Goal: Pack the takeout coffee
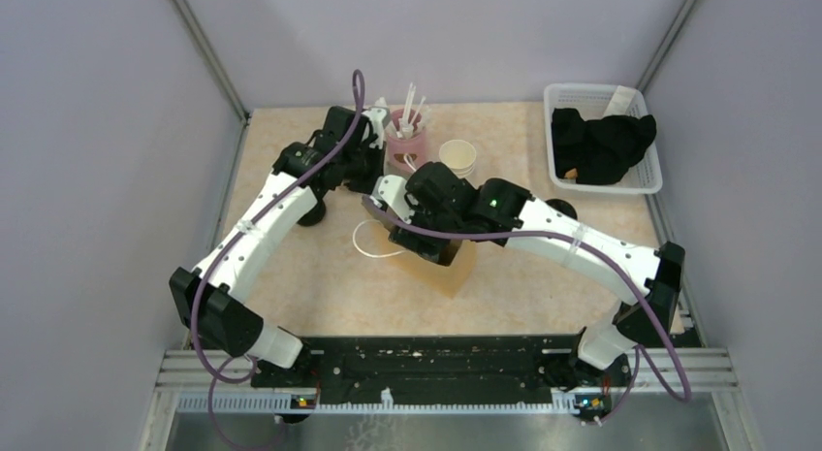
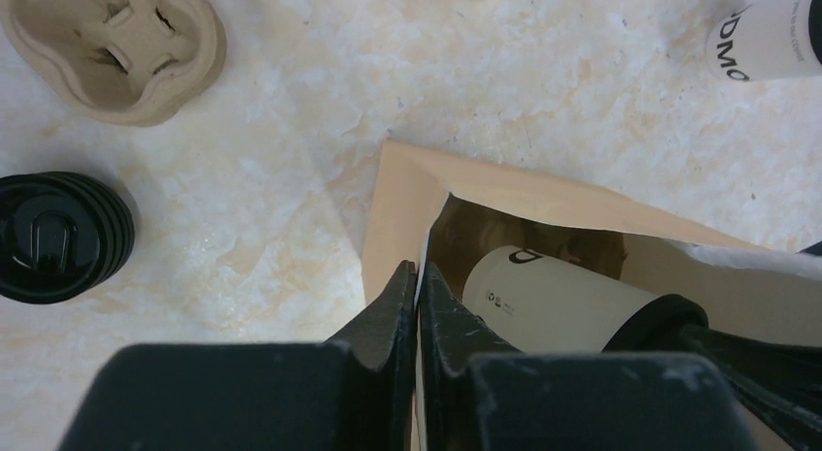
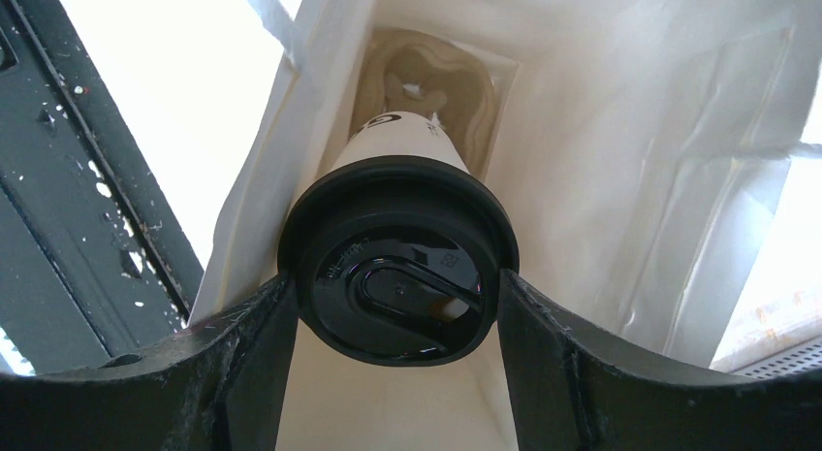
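One takeout coffee (image 3: 393, 267), a white cup with a black lid, hangs inside the tan paper bag (image 3: 620, 131). My right gripper (image 3: 395, 276) is shut on its lid, one finger on each side. Below it, a moulded cardboard carrier (image 3: 436, 78) lies on the bag's floor. In the left wrist view the same cup (image 2: 553, 301) shows through the bag's mouth. My left gripper (image 2: 419, 273) is shut on the bag's (image 2: 407, 194) rim. From above, the bag (image 1: 446, 269) stands mid-table under the right gripper (image 1: 399, 207).
A stack of black lids (image 2: 58, 236) and a cardboard cup carrier (image 2: 116, 44) lie left of the bag. A white lettered cup (image 2: 766, 39) sits at the far right. Lidless cups (image 1: 458, 157), a pink holder with sticks (image 1: 405, 145) and a white basket (image 1: 649, 179) of black cloth stand at the back.
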Controlling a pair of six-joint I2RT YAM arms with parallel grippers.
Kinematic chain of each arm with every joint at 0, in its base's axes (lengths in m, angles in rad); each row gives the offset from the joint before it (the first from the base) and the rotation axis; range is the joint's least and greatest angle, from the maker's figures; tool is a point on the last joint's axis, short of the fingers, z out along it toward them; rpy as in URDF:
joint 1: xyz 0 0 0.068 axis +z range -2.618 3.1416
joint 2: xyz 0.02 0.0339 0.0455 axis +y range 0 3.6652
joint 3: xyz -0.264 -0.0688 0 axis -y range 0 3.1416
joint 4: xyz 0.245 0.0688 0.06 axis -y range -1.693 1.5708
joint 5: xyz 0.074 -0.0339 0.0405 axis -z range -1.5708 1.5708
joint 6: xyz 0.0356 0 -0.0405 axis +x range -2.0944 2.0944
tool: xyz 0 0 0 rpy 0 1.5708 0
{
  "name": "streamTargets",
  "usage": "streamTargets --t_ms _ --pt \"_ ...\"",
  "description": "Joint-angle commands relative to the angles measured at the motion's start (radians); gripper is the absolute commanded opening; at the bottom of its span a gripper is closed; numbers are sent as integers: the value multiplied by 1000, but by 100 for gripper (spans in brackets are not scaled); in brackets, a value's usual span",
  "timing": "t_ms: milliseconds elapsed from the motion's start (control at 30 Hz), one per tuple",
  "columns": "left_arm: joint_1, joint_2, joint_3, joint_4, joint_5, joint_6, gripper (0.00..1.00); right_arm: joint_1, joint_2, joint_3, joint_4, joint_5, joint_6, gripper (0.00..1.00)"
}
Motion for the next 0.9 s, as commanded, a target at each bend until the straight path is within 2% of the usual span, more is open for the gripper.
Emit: streamTargets --t_ms 0,33,233,433,633,867 --pt "-1 3 41 106 -10 40 4 10 -49 11 21 10 7 40" --pt "-1 -6 29 123 -15 48 0 9 -49 15 21 17 11 40" --pt "-3 -152 -97 266 -7 63 0 10 -45 56 -4 62 38 39" --pt "-14 -428 -426 570 -9 53 0 15 -37 49 27 103 17 38" --pt "-14 -598 -646 709 -12 25 0 46 -46 -13 96 147 -92 38" --pt "-13 -721 -787 764 -3 32 0 48 -89 -129 198 181 -179 37"
